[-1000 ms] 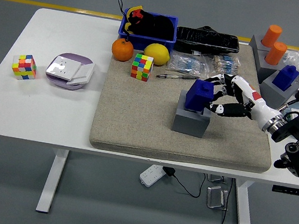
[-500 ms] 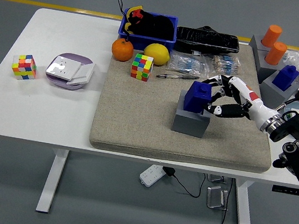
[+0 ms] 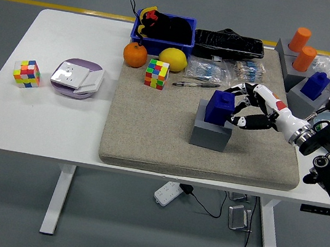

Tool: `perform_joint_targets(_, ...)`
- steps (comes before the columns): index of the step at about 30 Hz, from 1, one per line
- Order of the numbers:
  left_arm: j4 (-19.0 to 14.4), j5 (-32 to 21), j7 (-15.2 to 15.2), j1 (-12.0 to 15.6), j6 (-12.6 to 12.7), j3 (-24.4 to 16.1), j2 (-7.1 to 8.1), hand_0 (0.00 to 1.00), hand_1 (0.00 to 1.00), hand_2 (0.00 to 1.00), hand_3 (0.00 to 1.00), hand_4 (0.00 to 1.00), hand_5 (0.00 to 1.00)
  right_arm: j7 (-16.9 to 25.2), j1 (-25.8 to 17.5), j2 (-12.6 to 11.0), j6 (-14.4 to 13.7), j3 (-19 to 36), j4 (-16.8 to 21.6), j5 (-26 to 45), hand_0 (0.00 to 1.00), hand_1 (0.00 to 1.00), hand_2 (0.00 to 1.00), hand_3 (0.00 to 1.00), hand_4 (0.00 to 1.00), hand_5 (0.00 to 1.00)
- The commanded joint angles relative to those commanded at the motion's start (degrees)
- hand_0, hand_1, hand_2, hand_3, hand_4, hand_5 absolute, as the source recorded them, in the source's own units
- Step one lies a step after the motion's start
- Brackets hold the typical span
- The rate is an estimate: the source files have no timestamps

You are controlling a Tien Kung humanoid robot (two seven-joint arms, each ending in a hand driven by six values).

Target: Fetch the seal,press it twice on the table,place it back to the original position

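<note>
Right hand [image 3: 246, 108] now still at blue seal [image 3: 220, 107], fingers closed around it, seal sitting on its gray stand [image 3: 211, 135]; probably put back already.

Mat [image 3: 151, 134]: beige, coarse woven cloth, matt. Table [image 3: 34, 123]: white, smooth, faint sheen. Seal [image 3: 220, 106]: blue, smooth plastic look, on a grey matt block [image 3: 209, 136]. Right hand [image 3: 251, 108]: glossy white shell with black joints. Bin [image 3: 163, 35]: blue plastic. Cube [image 3: 157, 74]: glossy coloured tiles. Wrapped black bar [image 3: 229, 43]: shiny crinkled film. Orange [image 3: 135, 55] and lemon [image 3: 172, 59]: dimpled peel.
</note>
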Motion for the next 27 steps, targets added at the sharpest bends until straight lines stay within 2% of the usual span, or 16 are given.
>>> perform_joint_targets(27, 0.1, 0.1, 0.0, 0.1, 0.0, -0.6, -0.03, 0.817, 0.817, 0.788, 0.837, 0.803, 0.414, -2.9, -0.4, -0.3, 0.6, 1.2, 1.7, 0.1, 0.454, 0.354, 0.365, 0.397, 0.745, 0.002)
